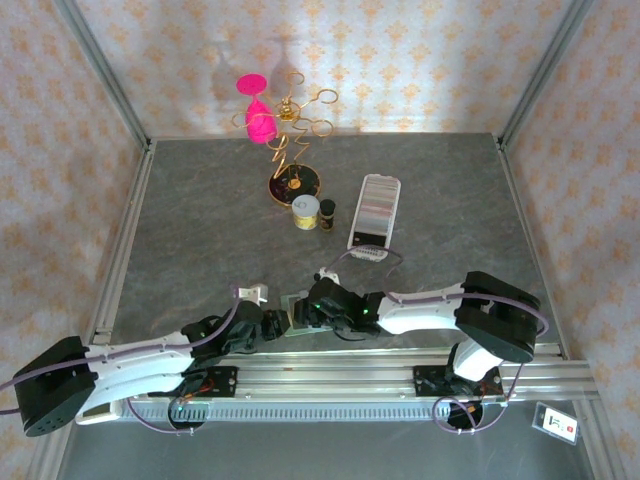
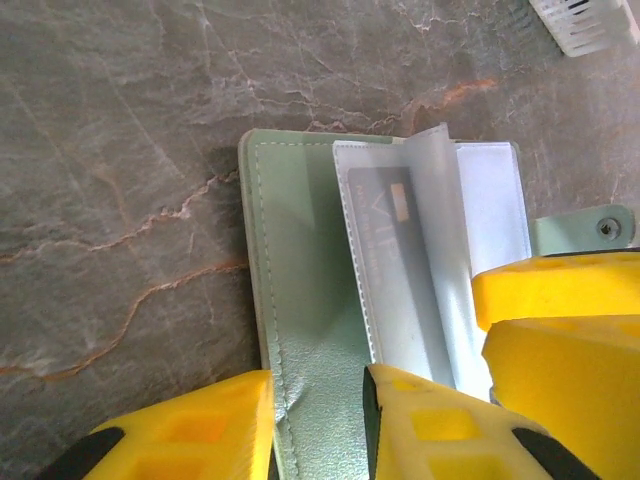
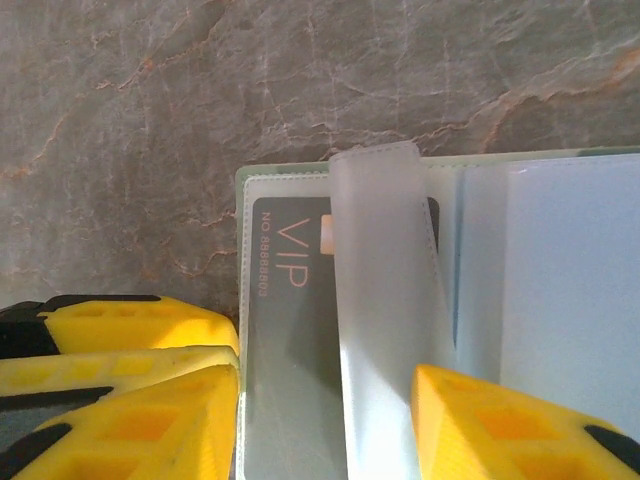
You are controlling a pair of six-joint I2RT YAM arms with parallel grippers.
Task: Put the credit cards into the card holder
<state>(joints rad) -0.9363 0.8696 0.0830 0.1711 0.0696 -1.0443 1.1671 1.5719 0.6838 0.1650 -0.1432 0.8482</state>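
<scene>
Your holder (image 2: 300,300) lies open on the counter (image 2: 120,150), centre frame. Left claw (image 2: 318,400) and right claw (image 3: 328,385) stand released, straddling it, probably to keep pockets spread; one VIP card (image 3: 290,330) sits sleeved.

I'm looking into a staged robot test cell: pale orange-patterned wallpaper panels (image 1: 400,60) are hanging between bare aluminium frame posts (image 1: 100,70), and a grey marble-look tabletop (image 1: 200,220) is lying behind a slotted aluminium mounting rail (image 1: 340,380).

Top camera looks down from behind; both wrist cameras (very close) share the card holder (image 2: 300,330).
</scene>
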